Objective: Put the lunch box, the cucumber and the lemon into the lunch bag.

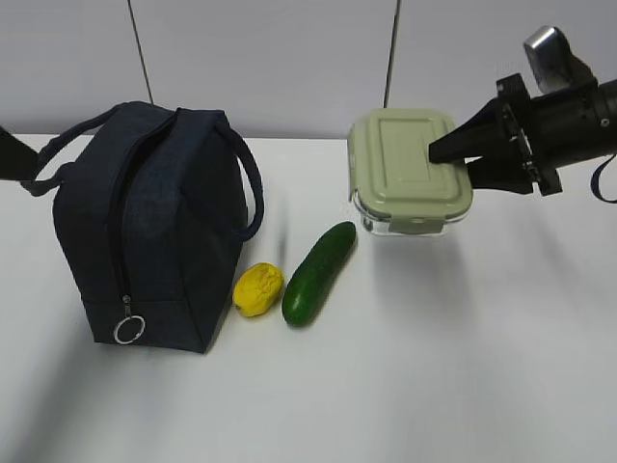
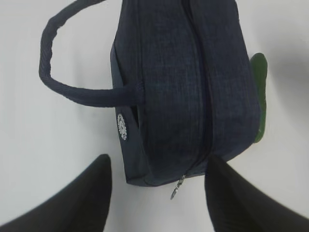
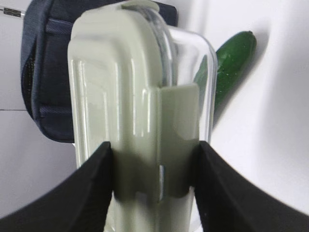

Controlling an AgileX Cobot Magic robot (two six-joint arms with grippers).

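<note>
R gripper point(image 1: 461, 160) clamps lunch box point(image 1: 405, 166), lifted off worktop point(image 1: 463, 367) nr back edge. L gripper point(image 2: 157, 193) wide, beside lunch bag point(image 1: 154, 231).

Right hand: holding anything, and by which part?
The right hand grips the lunch box at one end, fingers across lid and clear base.

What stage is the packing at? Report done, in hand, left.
Done: nothing packed; the bag looks zipped shut. In hand: the right gripper grips the lunch box, lifted off the table. Left: opening the bag, then packing the box, lemon and cucumber.
</note>
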